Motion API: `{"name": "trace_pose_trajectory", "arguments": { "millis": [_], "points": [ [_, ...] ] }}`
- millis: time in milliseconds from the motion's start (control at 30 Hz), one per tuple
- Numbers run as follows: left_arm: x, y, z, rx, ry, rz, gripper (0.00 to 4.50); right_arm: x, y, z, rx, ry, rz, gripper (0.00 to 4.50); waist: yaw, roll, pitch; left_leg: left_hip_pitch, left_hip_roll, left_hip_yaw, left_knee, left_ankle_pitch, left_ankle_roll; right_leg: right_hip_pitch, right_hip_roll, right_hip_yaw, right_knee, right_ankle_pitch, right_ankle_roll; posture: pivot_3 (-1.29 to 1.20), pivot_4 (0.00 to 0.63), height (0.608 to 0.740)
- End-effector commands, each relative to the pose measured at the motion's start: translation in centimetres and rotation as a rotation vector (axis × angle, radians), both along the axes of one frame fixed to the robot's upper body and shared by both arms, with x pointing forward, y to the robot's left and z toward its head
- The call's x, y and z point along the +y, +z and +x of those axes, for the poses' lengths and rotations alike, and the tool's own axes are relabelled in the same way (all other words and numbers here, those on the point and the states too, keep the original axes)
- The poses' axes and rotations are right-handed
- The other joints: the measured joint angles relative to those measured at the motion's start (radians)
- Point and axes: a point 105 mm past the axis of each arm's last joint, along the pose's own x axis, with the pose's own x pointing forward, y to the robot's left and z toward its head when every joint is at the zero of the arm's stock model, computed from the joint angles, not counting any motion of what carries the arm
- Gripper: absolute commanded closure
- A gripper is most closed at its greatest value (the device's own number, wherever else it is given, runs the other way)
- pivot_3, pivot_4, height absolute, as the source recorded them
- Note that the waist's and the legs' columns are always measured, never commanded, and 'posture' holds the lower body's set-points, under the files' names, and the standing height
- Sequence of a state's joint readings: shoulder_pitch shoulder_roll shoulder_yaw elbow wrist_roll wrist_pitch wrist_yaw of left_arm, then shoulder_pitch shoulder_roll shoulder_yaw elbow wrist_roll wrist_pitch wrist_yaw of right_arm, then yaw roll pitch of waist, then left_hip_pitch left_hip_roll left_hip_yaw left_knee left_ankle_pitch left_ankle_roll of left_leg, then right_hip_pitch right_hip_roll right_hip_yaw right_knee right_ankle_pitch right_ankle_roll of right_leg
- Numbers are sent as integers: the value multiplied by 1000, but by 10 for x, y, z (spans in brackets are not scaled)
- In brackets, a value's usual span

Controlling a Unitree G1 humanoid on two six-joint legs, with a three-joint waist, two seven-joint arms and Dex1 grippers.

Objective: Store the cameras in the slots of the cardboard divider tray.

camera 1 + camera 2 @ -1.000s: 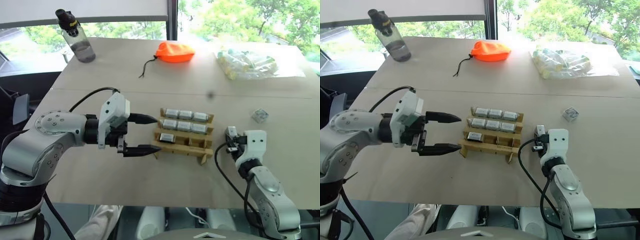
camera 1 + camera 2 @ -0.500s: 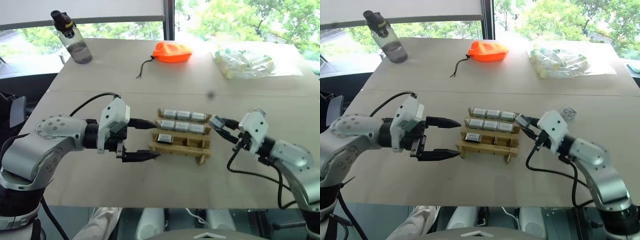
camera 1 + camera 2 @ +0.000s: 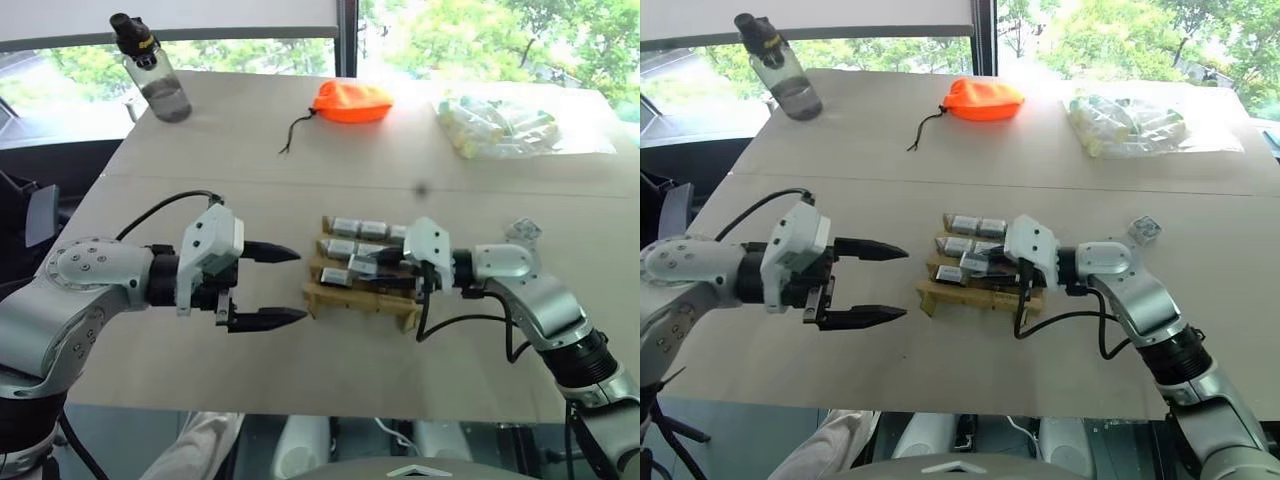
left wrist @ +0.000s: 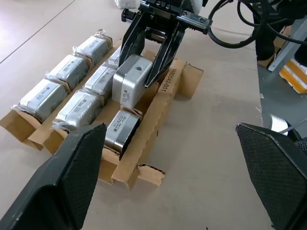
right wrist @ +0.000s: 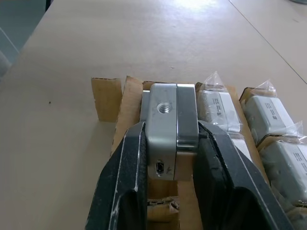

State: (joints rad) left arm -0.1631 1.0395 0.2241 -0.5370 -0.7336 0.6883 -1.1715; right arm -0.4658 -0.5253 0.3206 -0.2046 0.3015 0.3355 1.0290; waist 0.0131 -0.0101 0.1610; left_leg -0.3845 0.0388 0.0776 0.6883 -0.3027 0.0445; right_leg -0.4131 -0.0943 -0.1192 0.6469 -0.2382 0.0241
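now right gripper (image 5: 170, 158) clamps camera (image 4: 130, 81) above cardboard divider tray (image 4: 160, 103) front row, lining up slot; left gripper (image 3: 268, 286) wide open, empty beside tray.

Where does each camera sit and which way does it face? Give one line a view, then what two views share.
Head eyes: high on the head, looking forward and down over the table; both arms show, left gripper open, right gripper over the cardboard divider tray.
Left wrist: looks between its own black fingers at the tray and the right gripper.
Right wrist: looks along its fingers, shut on a camera above the tray.
Shared: both wrist views show the held camera and the tray's bagged cameras.
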Motion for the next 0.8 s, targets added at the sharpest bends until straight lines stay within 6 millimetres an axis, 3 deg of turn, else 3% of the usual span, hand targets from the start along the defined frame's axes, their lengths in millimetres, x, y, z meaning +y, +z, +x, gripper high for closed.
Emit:
{"name": "trace_pose_trajectory", "arguments": {
  "millis": [33,300,700,800],
  "points": [
    [8,14,-3,-63,6,11,0,-1,-3,-9,-4,31,-17,3747,0,0,0,0,0,0,0,0,0,0,0,0,0,0,0,0,150,726],
    [1,14,-12,-41,-64,-7,0,-5,-6,-6,-8,5,-22,3747,0,0,0,1,0,0,0,0,0,1,0,0,1,0,0,0,150,726],
    [11,-2,-14,-3,-53,80,0,-5,-7,-2,-24,-14,-15,3747,1,0,0,1,0,0,0,0,0,0,0,0,0,0,0,0,150,726],
    [9,-2,-13,-6,-67,78,0,-6,-7,-3,-31,-16,-14,2296,1,0,0,1,0,0,0,0,0,1,0,0,0,0,0,0,150,726]
  ]
}}
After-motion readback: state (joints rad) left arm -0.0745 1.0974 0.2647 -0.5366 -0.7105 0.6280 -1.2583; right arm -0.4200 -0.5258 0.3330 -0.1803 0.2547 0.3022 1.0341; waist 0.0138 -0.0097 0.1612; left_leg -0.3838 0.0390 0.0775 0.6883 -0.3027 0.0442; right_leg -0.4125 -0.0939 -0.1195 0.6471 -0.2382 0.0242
